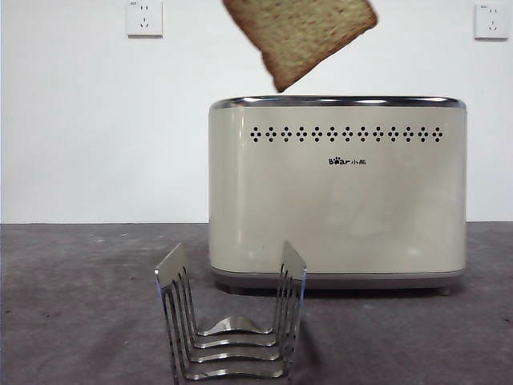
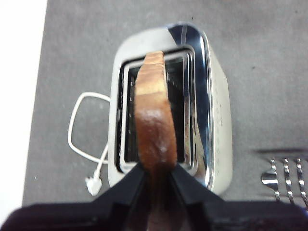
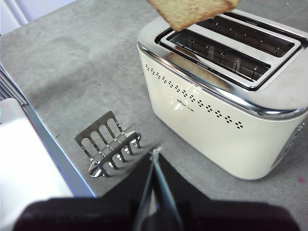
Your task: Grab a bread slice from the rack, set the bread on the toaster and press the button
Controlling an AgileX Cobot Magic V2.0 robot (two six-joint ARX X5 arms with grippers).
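My left gripper [image 2: 155,180] pinches the slice of bread [image 2: 154,125] by its crust edge, hanging it tilted just above the toaster [image 1: 337,192] so one corner leads into a slot; its long axis follows the slot. My right gripper [image 3: 155,159] waits closed near the empty rack [image 1: 231,321].

**One logo readable, on toaster front**

Large boxy cream toaster w/ chrome top rim [image 1: 337,192]: small dark "Bear" logo [image 1: 346,161] on front face, centred just below row of small black holes [image 1: 346,134]; a paw print stands for the "e", and two small characters follow, too small to read. Right wrist view shows same mark [image 3: 184,106] as a faint blur, not legible. No other text, numbers or signs readable.
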